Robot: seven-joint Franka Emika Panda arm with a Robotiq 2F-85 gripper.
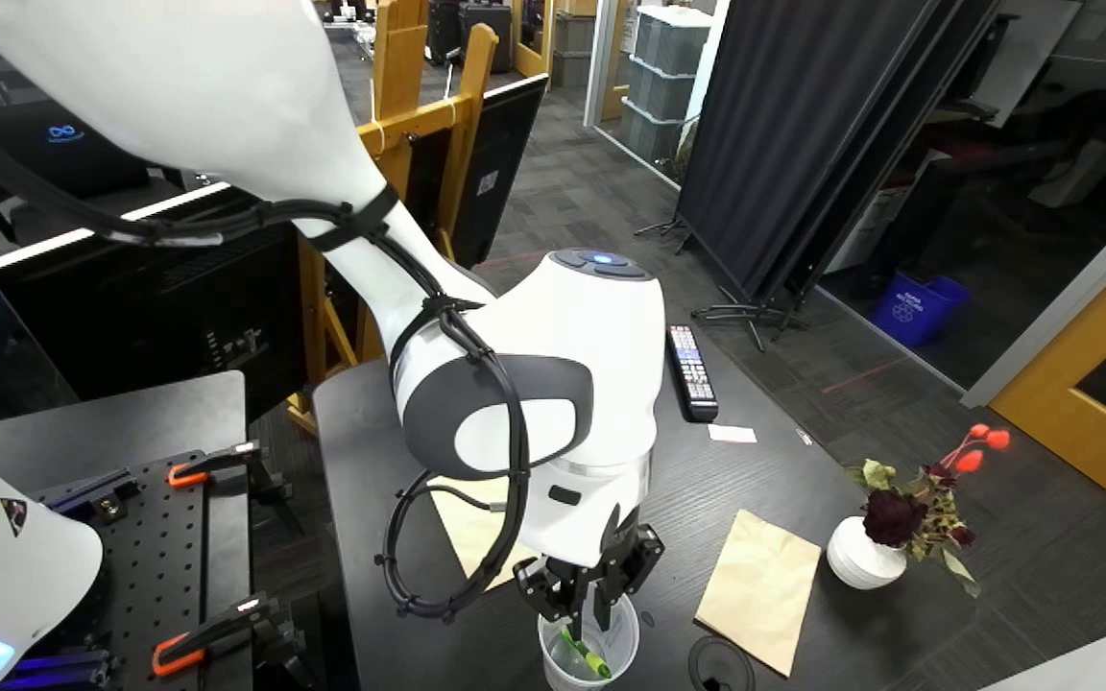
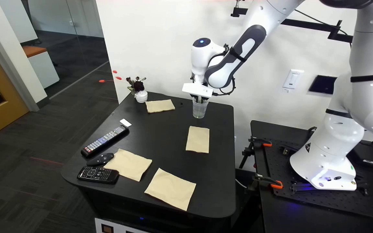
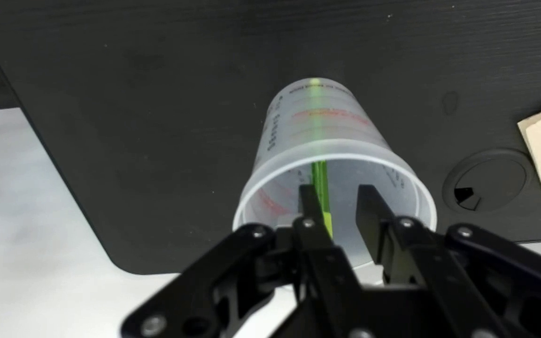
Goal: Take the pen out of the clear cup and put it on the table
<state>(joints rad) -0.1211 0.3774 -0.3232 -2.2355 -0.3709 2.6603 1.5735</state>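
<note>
The clear cup (image 3: 289, 122) stands on the black table (image 3: 158, 141), near its rounded corner. Inside the cup, the green-yellow pen (image 3: 320, 180) leans along the wall. My gripper (image 3: 336, 188) reaches down into the cup's mouth with its jaws apart. In the wrist view the pen lies right beside the left finger, partly covered by it; whether they touch I cannot tell. A gap separates the pen from the right finger. An exterior view also shows the pen (image 1: 591, 660) low in the cup (image 1: 632, 633), under the fingertips. The pen's upper end is hidden behind the finger.
Several pale paper sheets lie on the table, one (image 2: 197, 139) in front of the cup. A round cable cover (image 3: 496, 180) sits beside the cup. A white vase (image 2: 141, 96) with flowers and a long black remote (image 2: 105, 140) are farther off. A white wall borders the table behind the cup.
</note>
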